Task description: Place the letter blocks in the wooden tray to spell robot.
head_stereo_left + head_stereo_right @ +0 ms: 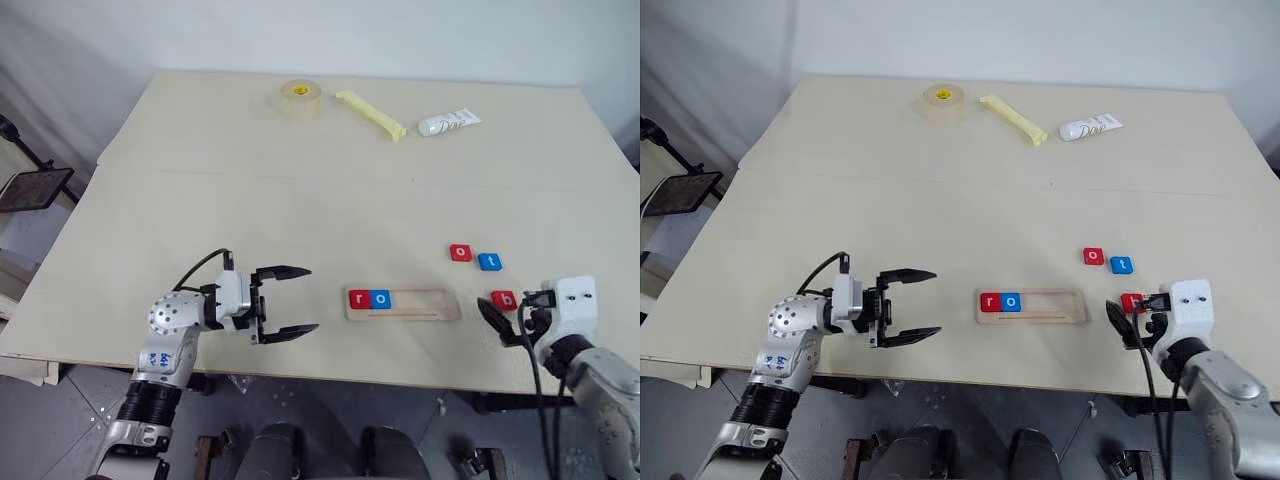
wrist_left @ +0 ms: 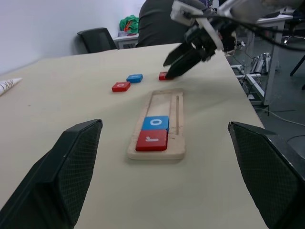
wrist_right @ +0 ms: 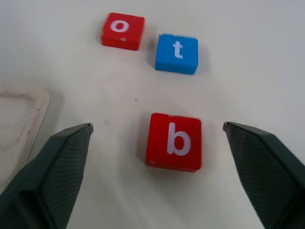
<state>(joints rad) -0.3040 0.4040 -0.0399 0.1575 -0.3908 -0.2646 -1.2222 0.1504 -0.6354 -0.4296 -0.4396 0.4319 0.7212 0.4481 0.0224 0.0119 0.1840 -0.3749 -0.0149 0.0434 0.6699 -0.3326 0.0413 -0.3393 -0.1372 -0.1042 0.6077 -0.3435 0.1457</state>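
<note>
The red b block [image 3: 174, 141] is lying flat on the counter [image 1: 300, 190], just right of the wooden tray [image 1: 403, 303], which is holding the red r [image 1: 359, 298] and blue o [image 1: 381, 298]. It is looking light, rigid and thin; opposite edges are offering the best hold. The right gripper [image 3: 157, 138] is standing wide open astride it, empty. The left gripper [image 1: 290, 300] is hovering open, empty. The right wrist view is showing the letters on the red o [image 3: 122, 30] and blue t [image 3: 177, 53]; the left wrist view is showing the tray's vacant recess.

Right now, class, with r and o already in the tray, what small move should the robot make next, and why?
Probably lower the right gripper and close on the red b block. The wooden tray already holds r and o, so b comes next. It lies flat on the table between the open jaws, apart from the loose o and t.
</note>
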